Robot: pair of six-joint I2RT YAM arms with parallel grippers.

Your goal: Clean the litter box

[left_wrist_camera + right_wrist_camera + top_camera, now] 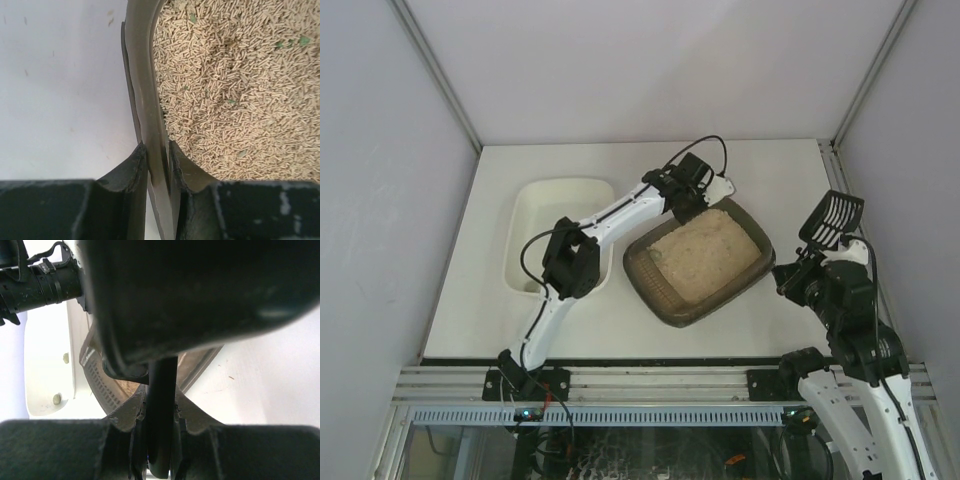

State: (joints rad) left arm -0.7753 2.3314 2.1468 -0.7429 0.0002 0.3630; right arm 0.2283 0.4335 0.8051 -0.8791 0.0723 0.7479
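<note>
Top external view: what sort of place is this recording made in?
Probably a lab test booth, not a home: a white table boxed in by plain pale wall panels, an aluminium rail at the near edge, and a litter box staged beside a white tray.

The left arm [610, 213] crosses above the white tray [535, 190], obstructing its right half. The table [760, 170] is open far of both trays and near of the litter box [660, 305]. The raised scoop [833, 217] occupies the right edge.
</note>
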